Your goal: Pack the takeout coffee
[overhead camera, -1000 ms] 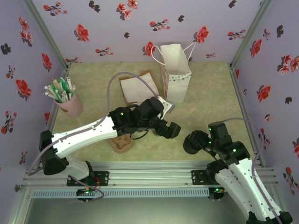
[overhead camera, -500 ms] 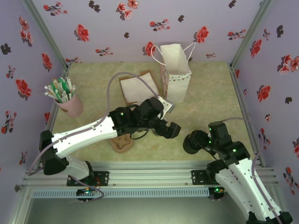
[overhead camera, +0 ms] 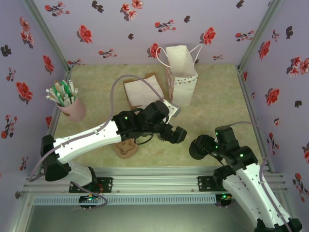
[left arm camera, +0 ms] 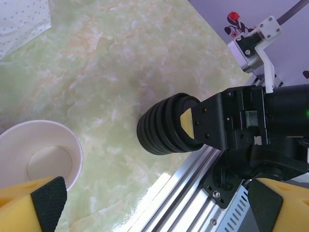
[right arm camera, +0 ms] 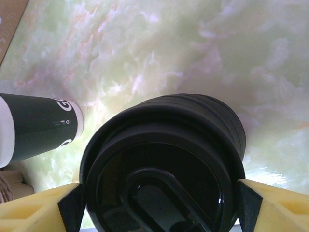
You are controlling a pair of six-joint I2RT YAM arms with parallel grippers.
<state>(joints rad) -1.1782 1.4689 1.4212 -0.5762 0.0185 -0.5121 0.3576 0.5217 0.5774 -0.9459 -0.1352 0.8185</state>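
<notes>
Nearest, the right tool (right arm camera: 160,208) is closed across the top of a stack of lids (right arm camera: 164,145), with a pad on the rim at each side. Just left of it on the table (right arm camera: 203,48) is the dark-sided coffee cup (right arm camera: 41,126). Its rim end runs off the frame, so I cannot tell whether it has a lid. It is likely light, thin-walled and easily crushed or spilled, so it is best held gently round the wall under the rim, kept upright. Further in, the left tool (left arm camera: 157,198) gapes wide beside an open cup (left arm camera: 48,164), which may be the same one. The paper bag (overhead camera: 182,72) stands farthest.

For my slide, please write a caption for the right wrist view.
Right pincer flanking a stack of black plastic lids; dark green paper cup at left, marbled green table.
</notes>
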